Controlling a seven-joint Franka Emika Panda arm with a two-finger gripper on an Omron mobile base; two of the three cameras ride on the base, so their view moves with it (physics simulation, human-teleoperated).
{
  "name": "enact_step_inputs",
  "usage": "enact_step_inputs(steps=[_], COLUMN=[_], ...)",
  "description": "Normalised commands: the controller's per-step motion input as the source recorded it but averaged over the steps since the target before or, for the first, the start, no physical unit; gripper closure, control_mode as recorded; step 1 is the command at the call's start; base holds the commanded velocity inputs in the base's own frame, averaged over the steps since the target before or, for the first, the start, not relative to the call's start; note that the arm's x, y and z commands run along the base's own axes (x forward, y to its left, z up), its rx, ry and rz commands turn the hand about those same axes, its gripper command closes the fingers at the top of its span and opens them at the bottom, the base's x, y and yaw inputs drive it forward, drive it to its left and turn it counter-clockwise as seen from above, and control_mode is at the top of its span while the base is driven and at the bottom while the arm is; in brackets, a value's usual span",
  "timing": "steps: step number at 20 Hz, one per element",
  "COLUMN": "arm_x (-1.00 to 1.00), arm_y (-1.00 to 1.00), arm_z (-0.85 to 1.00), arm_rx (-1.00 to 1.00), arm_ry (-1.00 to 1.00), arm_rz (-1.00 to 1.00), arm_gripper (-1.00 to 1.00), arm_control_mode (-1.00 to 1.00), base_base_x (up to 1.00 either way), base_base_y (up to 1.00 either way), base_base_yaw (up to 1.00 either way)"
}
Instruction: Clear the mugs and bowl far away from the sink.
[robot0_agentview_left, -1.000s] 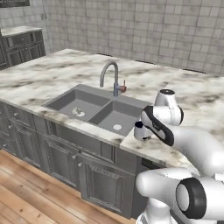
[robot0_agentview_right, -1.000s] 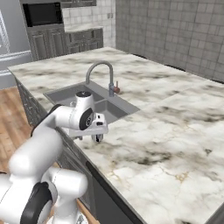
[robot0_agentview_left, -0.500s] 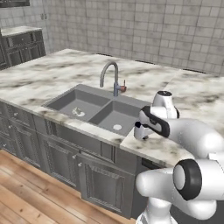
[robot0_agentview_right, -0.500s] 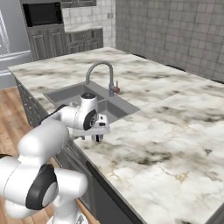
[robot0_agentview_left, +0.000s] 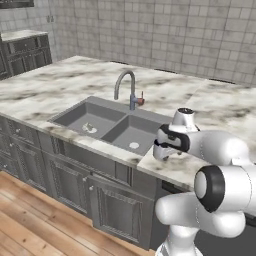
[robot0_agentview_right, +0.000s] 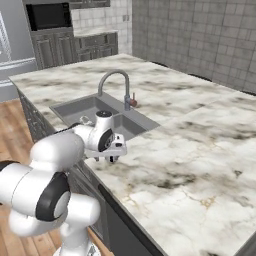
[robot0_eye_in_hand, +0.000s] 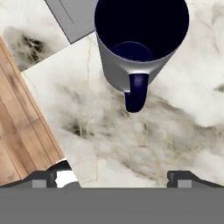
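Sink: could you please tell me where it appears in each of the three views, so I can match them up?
Left base view: the sink lies left of centre, set in the marble counter.
Right base view: left of centre, in the upper half.
Hand view: one grey corner at the top left, beside the mug.
Shared landmark: the arched tap behind the basins in both base views.

We see our tool (robot0_agentview_left: 163, 152) low over the marbled desk (robot0_agentview_left: 65, 82), just beside the right-hand corner of the grey two-basin sink (robot0_agentview_left: 107, 124). An arched tap (robot0_agentview_left: 125, 89) with a red-marked lever stands at the sink's far edge. Grey cabinets (robot0_agentview_left: 85, 192) run under the desk, above a wooden floor (robot0_agentview_left: 35, 230).
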Motion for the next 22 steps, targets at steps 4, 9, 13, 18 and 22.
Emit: enact_step_inputs(steps=[4, 9, 13, 18, 22], arm_x=[0.20, 0.23, 0.20, 0.20, 0.21], arm_y=[-0.01, 0.00, 0.00, -0.02, -0.13], arm_z=[-0.17, -0.14, -0.16, -0.15, -0.07], arm_rx=[0.00, 0.00, 0.00, 0.00, 0.00], arm_ry=[0.00, 0.00, 0.00, 0.00, -0.02], arm_rz=[0.01, 0.01, 0.02, 0.03, 0.04], arm_gripper=[-1.00, -1.00, -1.00, -1.00, -1.00], arm_control_mode=[-1.00, -1.00, -1.00, -1.00, -1.00], base_base_x=[0.00, 0.00, 0.00, 0.00, 0.00], base_base_y=[0.00, 0.00, 0.00, 0.00, 0.00], base_base_yaw=[0.00, 0.00, 0.00, 0.00, 0.00])
